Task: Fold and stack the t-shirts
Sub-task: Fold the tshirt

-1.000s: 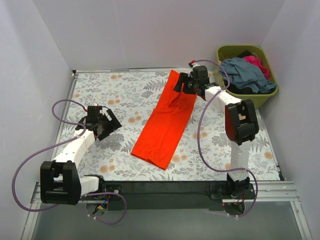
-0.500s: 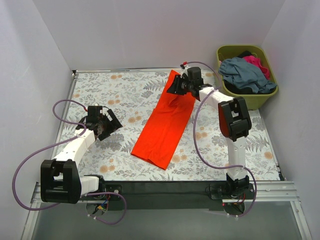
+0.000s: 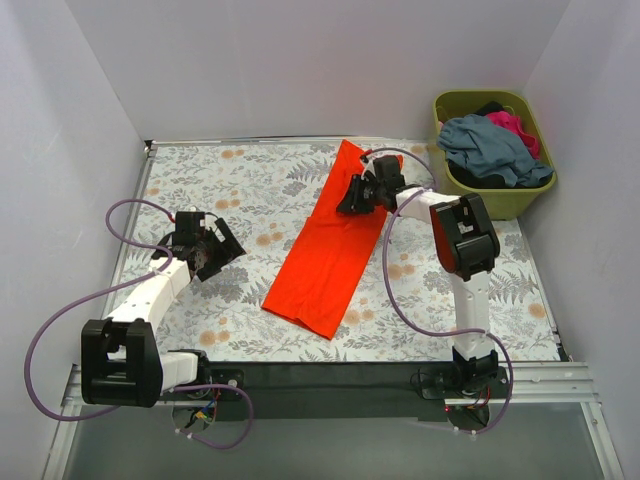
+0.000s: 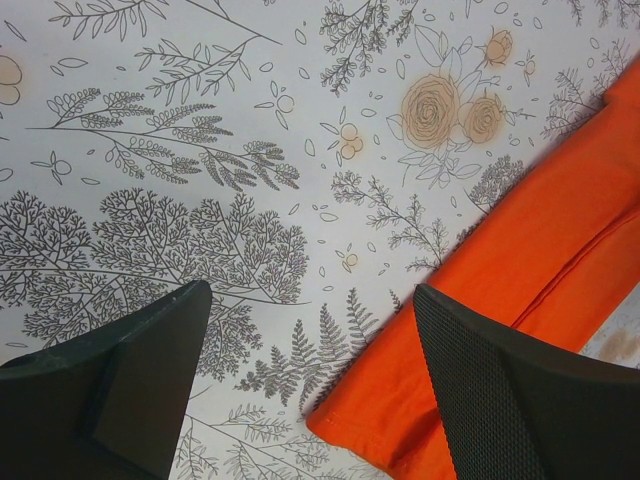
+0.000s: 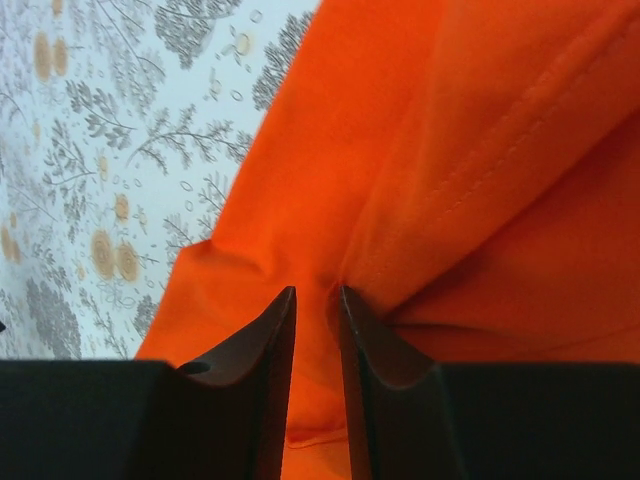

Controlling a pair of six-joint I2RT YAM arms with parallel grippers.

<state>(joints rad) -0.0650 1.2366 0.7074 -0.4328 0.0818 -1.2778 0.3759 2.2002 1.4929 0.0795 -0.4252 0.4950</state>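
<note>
The orange-red t-shirt (image 3: 335, 245) lies folded into a long strip across the middle of the floral table, from far right to near centre. My right gripper (image 3: 350, 196) is low over its far end. In the right wrist view its fingers (image 5: 317, 295) are nearly closed, pinching a raised fold of the orange cloth (image 5: 450, 130). My left gripper (image 3: 225, 250) is open and empty, hovering left of the strip. The left wrist view shows its gripper (image 4: 310, 400) above the bare table, with the shirt's hemmed near corner (image 4: 540, 230) under the right finger.
An olive-green basket (image 3: 500, 200) stands at the far right, on the table mat. It holds a slate grey-blue shirt (image 3: 490, 145), a magenta-pink one (image 3: 512, 125) and a dark one (image 3: 490, 107). White walls close the back and both sides.
My right gripper has moved left and toward me over the shirt's far end, bunching the cloth there. The left arm has not moved.
</note>
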